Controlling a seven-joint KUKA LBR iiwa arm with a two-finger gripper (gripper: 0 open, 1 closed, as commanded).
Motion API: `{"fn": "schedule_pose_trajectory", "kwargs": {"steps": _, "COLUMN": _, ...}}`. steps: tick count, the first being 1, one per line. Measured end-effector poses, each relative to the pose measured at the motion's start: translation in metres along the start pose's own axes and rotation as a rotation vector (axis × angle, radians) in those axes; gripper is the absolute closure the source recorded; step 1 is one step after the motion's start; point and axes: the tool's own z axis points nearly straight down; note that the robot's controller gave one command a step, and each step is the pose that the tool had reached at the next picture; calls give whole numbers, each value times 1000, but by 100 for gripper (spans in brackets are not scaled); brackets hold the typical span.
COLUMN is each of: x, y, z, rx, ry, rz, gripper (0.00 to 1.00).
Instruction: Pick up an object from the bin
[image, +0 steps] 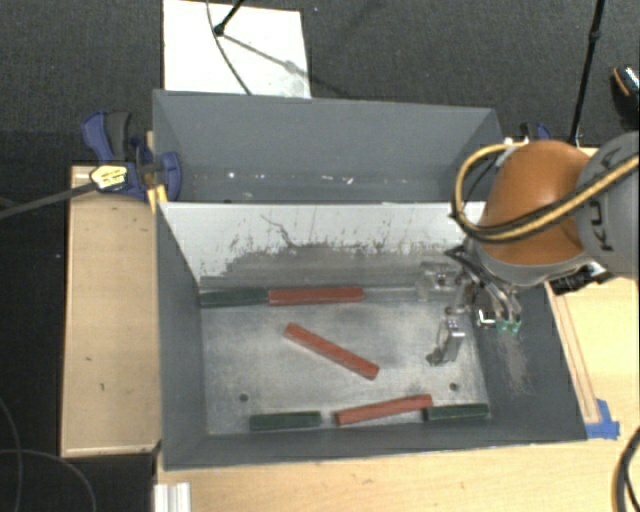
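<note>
red bar (332, 351) in bin (240, 375) middle, gripper (440, 354) nearby

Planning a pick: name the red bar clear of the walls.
The slanted red bar mid-floor; the back red bar and front red bar hug the walls.

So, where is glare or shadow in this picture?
Camera view: pale glare on the scratched back wall of the grey metal bin; a soft highlight on the round orange wrist cover; the right wall beside the gripper looks darker.
</note>
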Motion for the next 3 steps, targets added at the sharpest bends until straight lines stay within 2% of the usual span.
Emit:
{"fn": "schedule_pose_trajectory", "kwargs": {"steps": 1, "x": 25, "y": 25, "z": 81, "rx": -2, "ry": -4, "rz": 235, "gripper": 0}}
{"fn": "schedule_pose_trajectory", "kwargs": {"steps": 2, "x": 38, "y": 59, "z": 79, "rx": -1, "ry": -10, "rz": 156, "gripper": 0}}
{"fn": "schedule_pose_trajectory", "kwargs": {"steps": 3, "x": 39, "y": 59, "z": 80, "rx": 0, "ry": -6, "rz": 156, "gripper": 100}}
